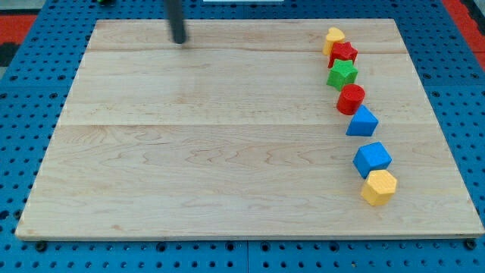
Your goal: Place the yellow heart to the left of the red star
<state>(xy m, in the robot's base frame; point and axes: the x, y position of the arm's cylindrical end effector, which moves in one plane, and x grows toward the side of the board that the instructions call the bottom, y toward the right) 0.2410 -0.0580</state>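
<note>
The yellow heart (333,38) lies at the view's top right, touching the upper left side of the red star (343,54). Below the star a green star (342,74), a red cylinder (350,99), a blue triangle (362,122), a blue cube (372,159) and a yellow hexagon (379,186) run down the board's right side in a curved line. My tip (179,41) moves low over the board near the view's top, left of centre, far to the left of all the blocks.
The wooden board (189,152) lies on a blue perforated table (15,152). The blocks stand close to the board's right edge.
</note>
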